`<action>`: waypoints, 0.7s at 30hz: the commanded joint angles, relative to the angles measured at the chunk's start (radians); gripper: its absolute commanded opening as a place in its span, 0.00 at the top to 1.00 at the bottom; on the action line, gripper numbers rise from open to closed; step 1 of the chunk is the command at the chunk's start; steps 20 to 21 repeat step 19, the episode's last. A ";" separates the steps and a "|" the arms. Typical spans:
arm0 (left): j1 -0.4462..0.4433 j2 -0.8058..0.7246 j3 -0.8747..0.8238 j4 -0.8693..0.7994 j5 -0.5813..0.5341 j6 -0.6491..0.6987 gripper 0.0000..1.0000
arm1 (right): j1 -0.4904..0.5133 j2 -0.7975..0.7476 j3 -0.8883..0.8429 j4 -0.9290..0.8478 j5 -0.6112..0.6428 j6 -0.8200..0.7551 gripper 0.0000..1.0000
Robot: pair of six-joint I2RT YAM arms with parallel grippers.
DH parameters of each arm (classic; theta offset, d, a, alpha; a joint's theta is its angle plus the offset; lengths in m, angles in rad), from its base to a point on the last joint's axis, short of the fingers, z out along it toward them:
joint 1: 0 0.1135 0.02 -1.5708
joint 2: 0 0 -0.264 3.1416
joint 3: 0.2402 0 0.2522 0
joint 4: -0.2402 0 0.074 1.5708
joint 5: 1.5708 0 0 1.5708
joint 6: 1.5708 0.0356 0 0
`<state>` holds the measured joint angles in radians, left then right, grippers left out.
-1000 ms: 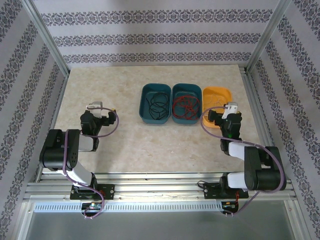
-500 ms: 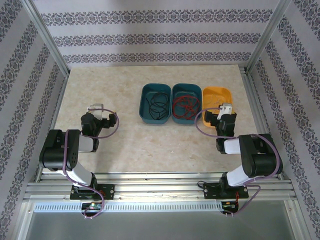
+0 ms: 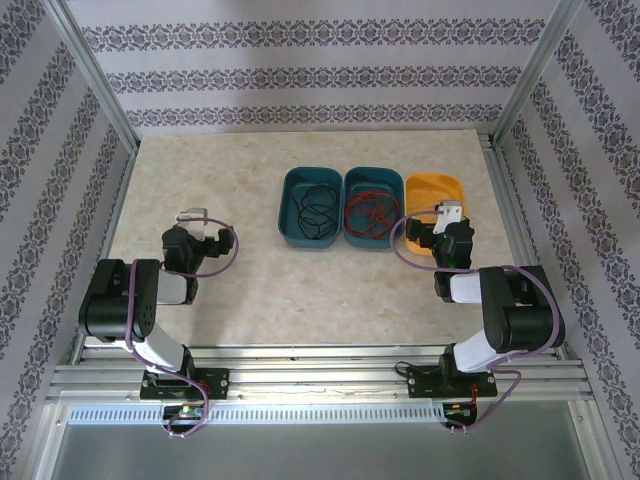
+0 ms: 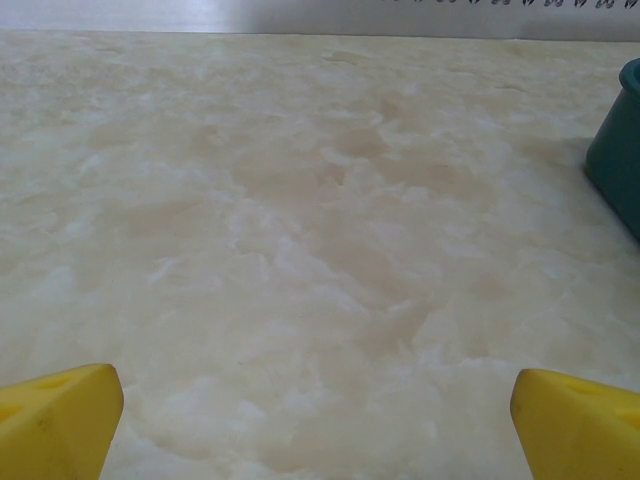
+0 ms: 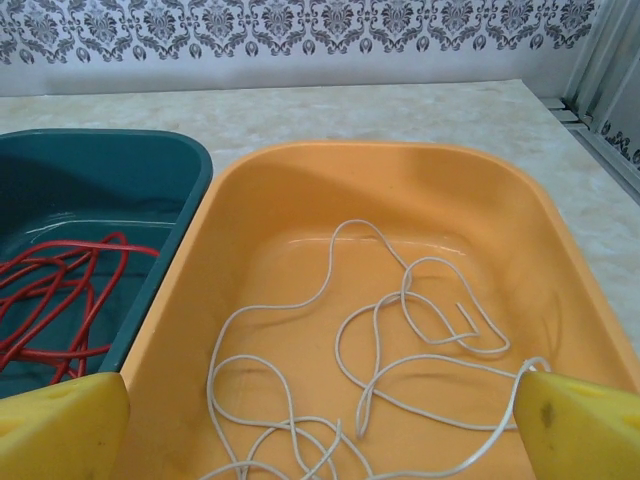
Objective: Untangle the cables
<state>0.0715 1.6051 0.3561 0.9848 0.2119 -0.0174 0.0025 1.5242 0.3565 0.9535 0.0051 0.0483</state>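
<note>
Tools first. Right tool [image 5: 320,430]: spread wide, empty, poised low at the near rim of the orange tub [image 5: 250,200] and facing straight into it. Just past the yellow fingertips [image 5: 60,430], the white cable [image 5: 350,222], lying slack on the tub floor in open, overlapping loops. One strand running up to the right fingertip; touching it or merely beside it, impossible to tell.

Against the orange tub on its left, a teal tub [image 5: 150,150] with the red cable [image 5: 60,280] bundled inside. Beyond that, a second teal tub [image 3: 288,190] holding the black cable [image 3: 313,208].

Left tool [image 4: 315,425]: likewise released, gripping nothing, low over bare table [image 4: 300,200], well apart from the tubs.

Step in hand, as a judgement: late in the job. One colour per tub, no strand crossing from one tub to the next, so probably sorting finished and only tidying or retreat left.

Next move, if any:
- for further loosening of the white loops, a short descent over the rim and a pinch on a single strand, not a bunch;
- for withdrawal, a clean lift away from the strand by the right fingertip, to avoid dragging it out of the tub.
</note>
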 commanded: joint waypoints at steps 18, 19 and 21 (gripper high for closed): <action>-0.009 -0.010 0.012 0.000 0.054 0.027 0.01 | 0.003 0.009 0.016 0.007 -0.018 -0.016 0.02; -0.009 -0.011 0.012 0.002 0.055 0.028 0.01 | 0.003 0.009 0.016 0.007 -0.017 -0.016 0.02; -0.009 -0.011 0.012 0.002 0.055 0.028 0.01 | 0.003 0.009 0.016 0.007 -0.017 -0.016 0.02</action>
